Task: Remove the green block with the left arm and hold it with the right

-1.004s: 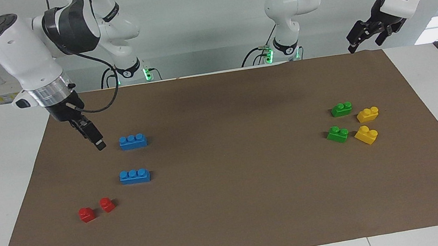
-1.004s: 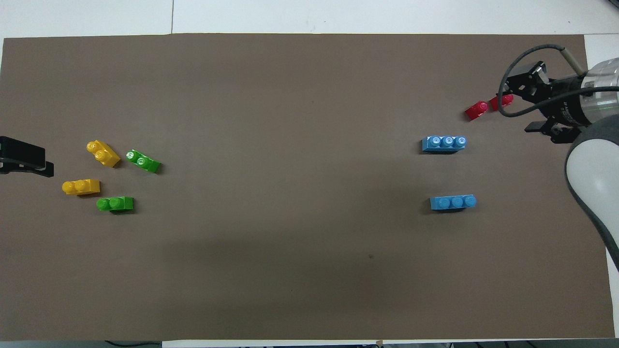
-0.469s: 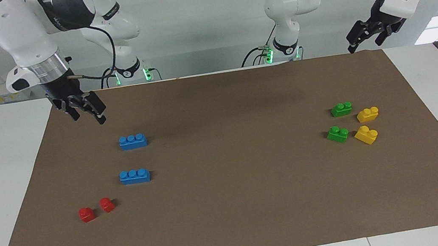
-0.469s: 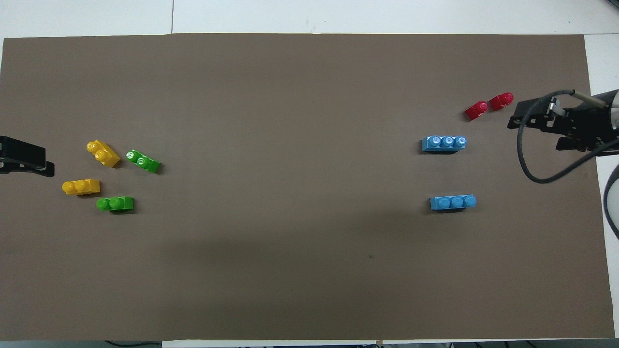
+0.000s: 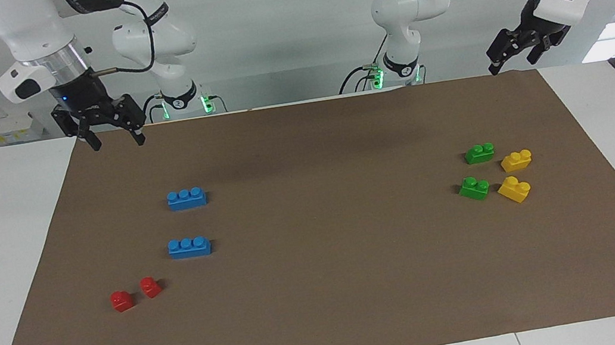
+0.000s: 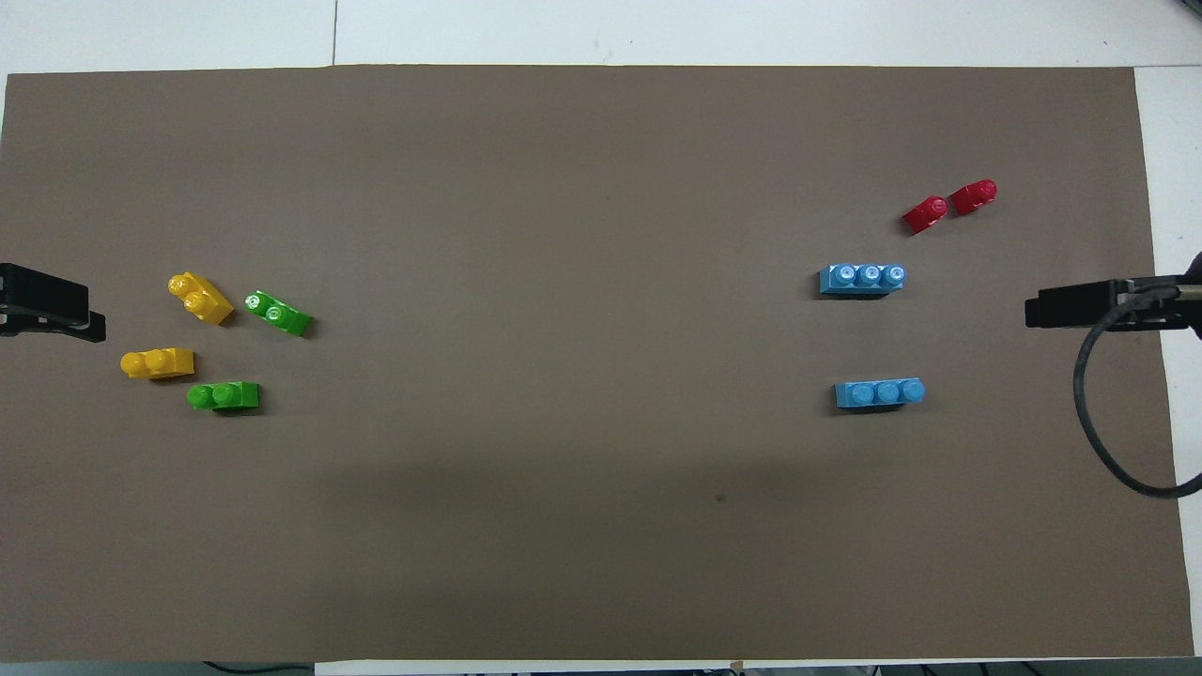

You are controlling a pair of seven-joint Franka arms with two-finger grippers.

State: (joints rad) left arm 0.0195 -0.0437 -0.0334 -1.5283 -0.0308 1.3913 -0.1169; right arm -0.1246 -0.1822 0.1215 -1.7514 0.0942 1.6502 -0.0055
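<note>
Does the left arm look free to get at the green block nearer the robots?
Probably yes: the left gripper, open and empty, hangs at that end of the mat; nothing covers the green block, and the yellow block sits apart.

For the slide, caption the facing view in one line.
Eight bricks lie loose on the brown mat, two green blocks untouched, while the open left gripper and open right gripper hang empty above.
</note>
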